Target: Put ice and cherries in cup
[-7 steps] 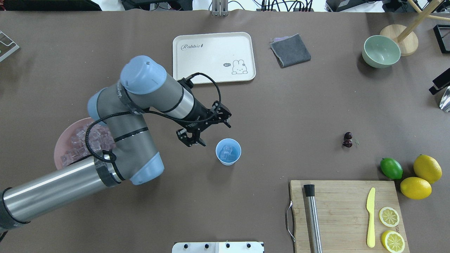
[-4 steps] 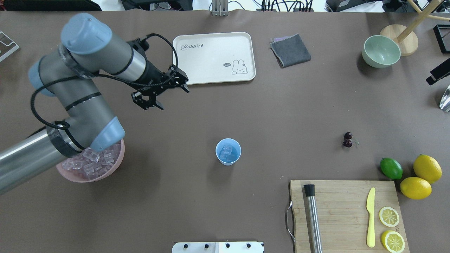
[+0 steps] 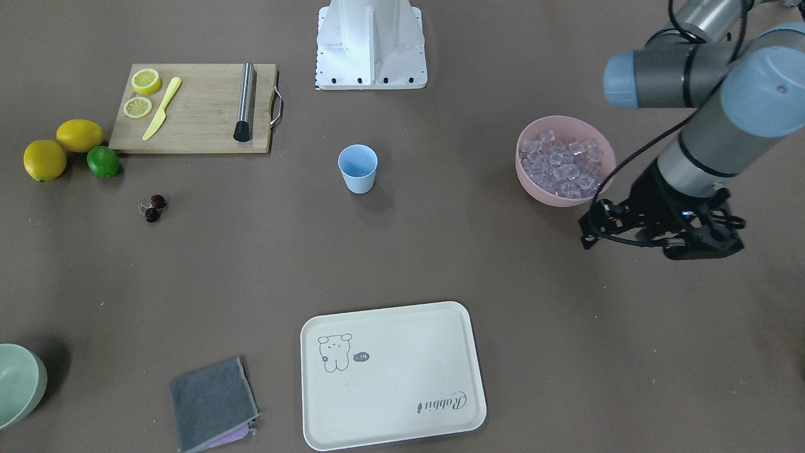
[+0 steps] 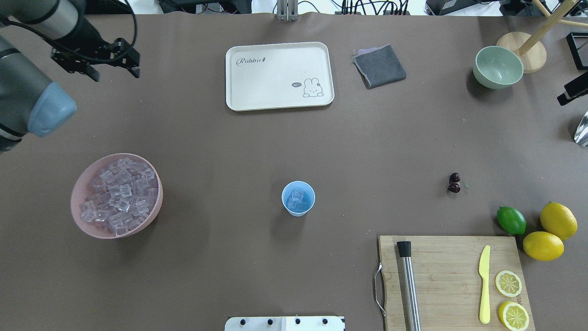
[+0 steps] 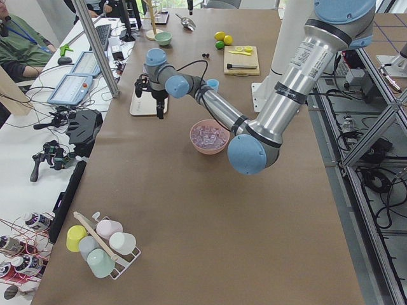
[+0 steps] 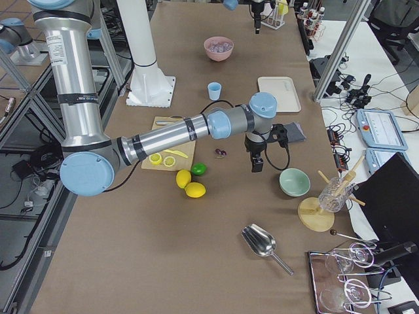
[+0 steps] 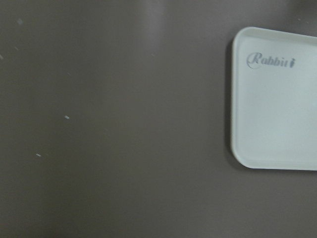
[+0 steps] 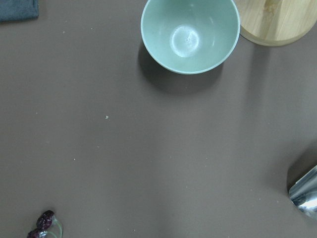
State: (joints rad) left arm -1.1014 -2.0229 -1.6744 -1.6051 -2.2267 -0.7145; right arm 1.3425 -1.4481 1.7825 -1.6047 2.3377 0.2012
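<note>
The light blue cup (image 4: 298,212) stands mid-table with a few ice cubes (image 4: 297,197) inside. Many more ice cubes (image 4: 120,195) fill the pink bowl (image 4: 79,184) to its left. The dark cherries (image 4: 454,182) lie on the table to the right, also in the right wrist view's lower left corner (image 8: 42,225). My left gripper (image 4: 114,72) hangs open and empty over the far left of the table, well away from bowl and cup. Only a black part of my right gripper (image 4: 572,95) shows at the right edge; whether it is open I cannot tell.
A white tray (image 4: 279,76) and a grey cloth (image 4: 379,65) lie at the back. A pale green bowl (image 4: 498,67) and wooden stand (image 4: 523,50) sit back right. Front right: a cutting board (image 4: 452,276) with muddler, knife and lemon slices, a lime (image 4: 511,220), lemons.
My left arm has swung from beside the cup back and to the far left, uncovering the pink bowl. Its gripper stays open. Cup and cherries have not moved.
</note>
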